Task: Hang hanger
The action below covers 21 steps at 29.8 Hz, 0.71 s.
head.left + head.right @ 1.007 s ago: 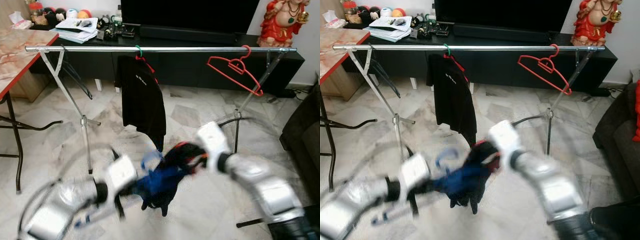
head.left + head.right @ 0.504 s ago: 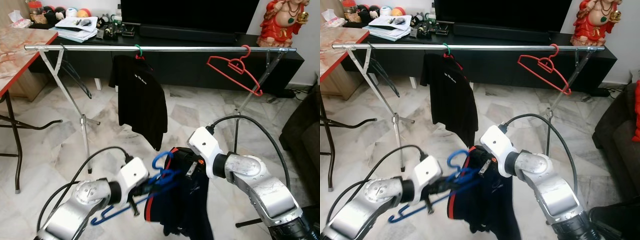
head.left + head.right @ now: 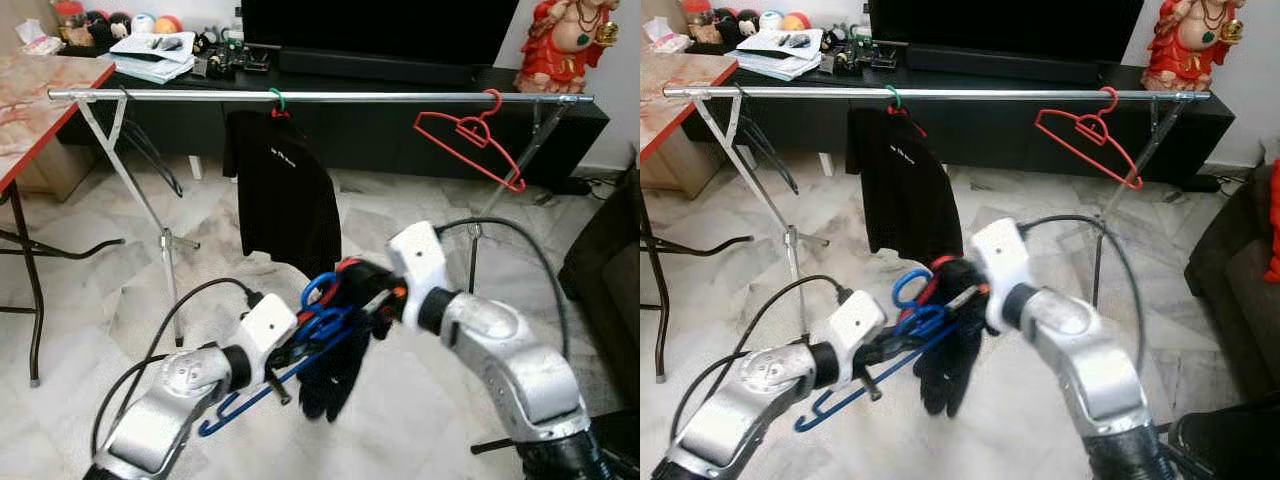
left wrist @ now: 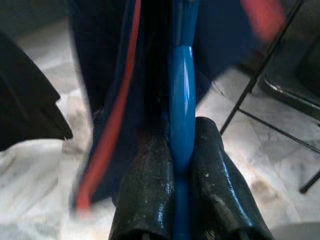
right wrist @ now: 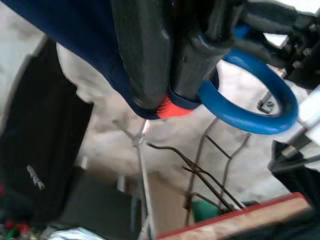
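Right gripper lifted: left gripper (image 4: 176,200) pinches the blue hanger (image 3: 322,325), right gripper (image 5: 165,82) pinches the dark shirt (image 3: 335,365).

The left gripper (image 4: 181,165) is clamping a blue hanger (image 4: 182,100) between its two black fingers (image 4: 142,200); a dark blue garment with a red stripe (image 4: 115,115) is hanging behind it; marble floor (image 4: 40,170) is showing below.

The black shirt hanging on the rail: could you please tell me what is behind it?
Behind the black shirt stands a low black TV cabinet on the marble floor. The part of the cabinet directly behind the shirt is covered.
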Motion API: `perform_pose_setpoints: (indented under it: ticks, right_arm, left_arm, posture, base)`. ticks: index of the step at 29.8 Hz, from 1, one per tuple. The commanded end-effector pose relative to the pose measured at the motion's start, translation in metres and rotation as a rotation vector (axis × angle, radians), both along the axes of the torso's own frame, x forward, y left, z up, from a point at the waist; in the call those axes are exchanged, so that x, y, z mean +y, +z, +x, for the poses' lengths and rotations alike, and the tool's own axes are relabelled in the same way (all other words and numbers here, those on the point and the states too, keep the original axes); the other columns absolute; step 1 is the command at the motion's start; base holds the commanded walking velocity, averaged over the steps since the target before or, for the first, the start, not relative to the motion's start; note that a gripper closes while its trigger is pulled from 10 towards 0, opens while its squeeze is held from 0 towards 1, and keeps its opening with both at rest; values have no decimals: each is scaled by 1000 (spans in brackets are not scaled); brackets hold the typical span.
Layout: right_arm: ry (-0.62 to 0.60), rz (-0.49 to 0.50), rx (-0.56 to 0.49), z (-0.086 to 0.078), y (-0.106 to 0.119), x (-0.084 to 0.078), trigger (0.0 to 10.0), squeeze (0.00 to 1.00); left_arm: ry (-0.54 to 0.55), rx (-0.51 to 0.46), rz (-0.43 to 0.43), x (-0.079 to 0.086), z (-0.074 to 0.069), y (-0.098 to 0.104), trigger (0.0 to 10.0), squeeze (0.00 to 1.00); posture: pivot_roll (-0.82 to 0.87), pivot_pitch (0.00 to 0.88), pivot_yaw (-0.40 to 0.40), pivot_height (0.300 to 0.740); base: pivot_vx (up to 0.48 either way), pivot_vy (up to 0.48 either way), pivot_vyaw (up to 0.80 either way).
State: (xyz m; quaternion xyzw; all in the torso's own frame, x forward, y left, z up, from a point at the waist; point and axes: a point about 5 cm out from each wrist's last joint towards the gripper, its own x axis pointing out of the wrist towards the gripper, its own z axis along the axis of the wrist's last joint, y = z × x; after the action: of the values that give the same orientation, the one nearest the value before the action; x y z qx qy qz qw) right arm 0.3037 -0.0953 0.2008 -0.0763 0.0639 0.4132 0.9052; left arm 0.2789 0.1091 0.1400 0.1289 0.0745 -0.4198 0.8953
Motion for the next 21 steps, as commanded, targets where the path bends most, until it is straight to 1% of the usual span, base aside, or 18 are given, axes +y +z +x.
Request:
perform_pose_setpoints:
  ticks: [1,2,5,6,7,8,9,10,13,14,15,17,19,21]
  right_arm:
    - [78,8,-18,-9,4,7,10000,0]
    - [78,8,-18,-9,4,7,10000,0]
    - [98,3,-9,-10,3,8,10000,0]
    - [137,4,-9,-14,3,12,10000,0]
    - [137,4,-9,-14,3,12,10000,0]
    - [165,6,-11,-17,3,14,10000,0]
    - [223,9,-16,-24,4,19,10000,0]
    - [223,9,-16,-24,4,19,10000,0]
    - [258,21,-21,-29,5,19,10000,0]
    - [249,24,-21,-28,5,17,10000,0]
    - [179,-2,-17,-19,3,4,10000,0]
    - [120,-25,-17,-12,2,-8,10000,0]
    - [105,-27,-17,-10,2,-11,10000,0]
    - [47,-36,-15,-5,3,-18,10000,0]
  left_arm:
    - [-13,-11,-29,-5,2,4,10000,0]
    - [-13,-11,-29,-5,2,4,10000,0]
    - [-19,-5,-66,-9,2,5,10000,0]
    - [-17,-11,-73,-10,3,6,10000,0]
    - [-17,-11,-73,-10,3,6,10000,0]
    - [-12,-13,-79,-11,4,7,10000,0]
    - [0,-21,-107,-13,6,9,10000,0]
    - [0,-21,-107,-13,6,9,10000,0]
    - [19,-38,-143,-14,9,14,10000,0]
    - [29,-42,-153,-14,10,15,10000,0]
    - [27,-36,-156,-12,10,15,10000,0]
    - [8,-26,-147,-11,8,13,10000,0]
    - [4,-25,-142,-11,7,13,10000,0]
    - [4,-21,-143,-9,6,12,10000,0]
  posture:
    - [-17,156,-65,740]
    - [-17,156,-65,740]
    - [-19,157,-66,740]
    - [-20,157,-67,740]
    - [-20,157,-67,740]
    - [-17,158,-67,740]
    - [-16,159,-67,740]
    - [-16,159,-67,740]
    - [-16,160,-68,740]
    - [-16,160,-68,740]
    - [-19,161,-67,740]
    - [-18,161,-67,740]
    - [-18,161,-67,740]
    - [-20,161,-67,740]
  base:
    - [0,0,0]
    - [0,0,0]
    - [0,0,0]
    - [0,0,0]
    - [0,0,0]
    - [0,0,0]
    - [0,0,0]
    - [0,0,0]
    - [0,0,0]
    - [0,0,0]
    - [0,0,0]
    - [0,0,0]
    - [0,0,0]
    - [0,0,0]
